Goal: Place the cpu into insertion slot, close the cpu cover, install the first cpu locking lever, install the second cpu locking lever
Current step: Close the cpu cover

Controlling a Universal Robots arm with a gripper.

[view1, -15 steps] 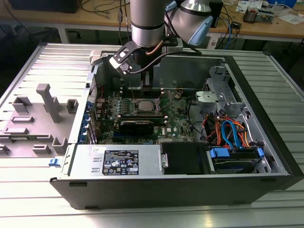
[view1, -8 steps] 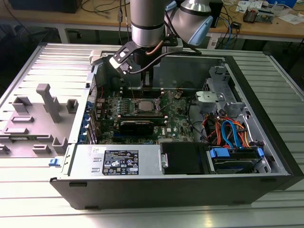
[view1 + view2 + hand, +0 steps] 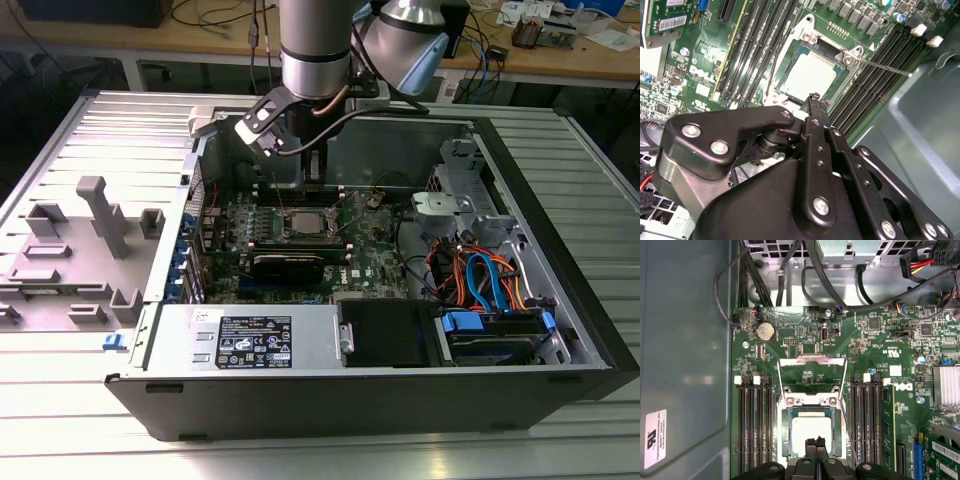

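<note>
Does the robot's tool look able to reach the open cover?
Probably yes. The tool hangs at the edge of the cpu, and the cover stands open just past the cpu, with nothing in between.

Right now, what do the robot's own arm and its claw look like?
The arm is a thick silver-grey metal cylinder with a dark band and a pale blue-grey cap on its joint. A thin black cable curls at its wrist. The gripper is matte black, with rounded linkage plates studded with silver screws, narrowing to two slim black fingers.
</note>
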